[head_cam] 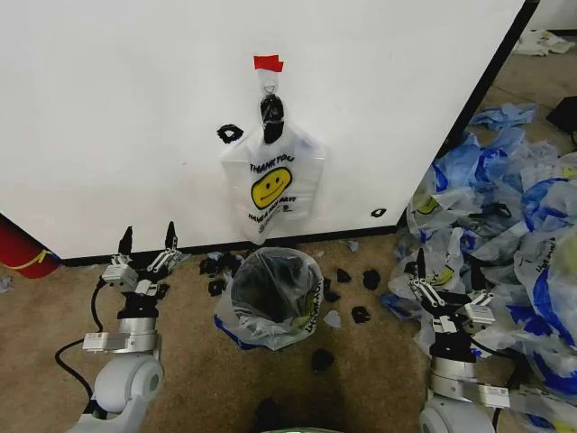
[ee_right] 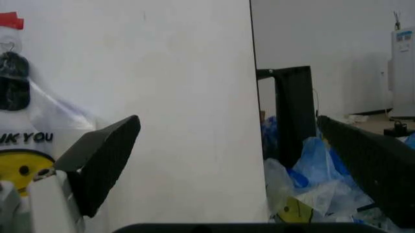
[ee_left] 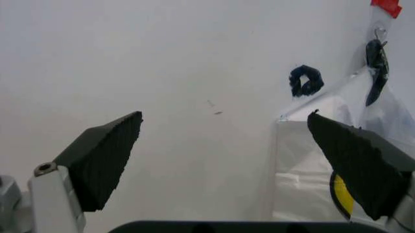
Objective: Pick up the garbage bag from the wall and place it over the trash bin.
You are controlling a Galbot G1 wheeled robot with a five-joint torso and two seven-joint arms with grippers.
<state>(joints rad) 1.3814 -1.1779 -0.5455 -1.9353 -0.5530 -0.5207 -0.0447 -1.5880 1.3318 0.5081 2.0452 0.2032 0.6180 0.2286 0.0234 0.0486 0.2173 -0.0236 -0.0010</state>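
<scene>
Translucent white plastic is what you are after: the garbage bag hangs flat against the wall, its gathered handles bound in black and caught on a small hook just under a piece of red tape. You can read the yellow smiley face and the black "THANK YOU" print on its front. Directly below it, on the carpet close to the wall's black base trim, stands the trash bin, already lined with a clear bag bearing the same print. Small black scraps lie scattered on the floor around the bin, and one black loop sticks to the wall just left of the bag.

Your left gripper is raised well above the floor to the left of the bin, jaws spread wide and pointing at the wall, holding nothing. Your right gripper waits at the right of the bin, jaws likewise apart and empty, at the edge of a heap of blue-and-white plastic bags piled beyond the wall's end.
</scene>
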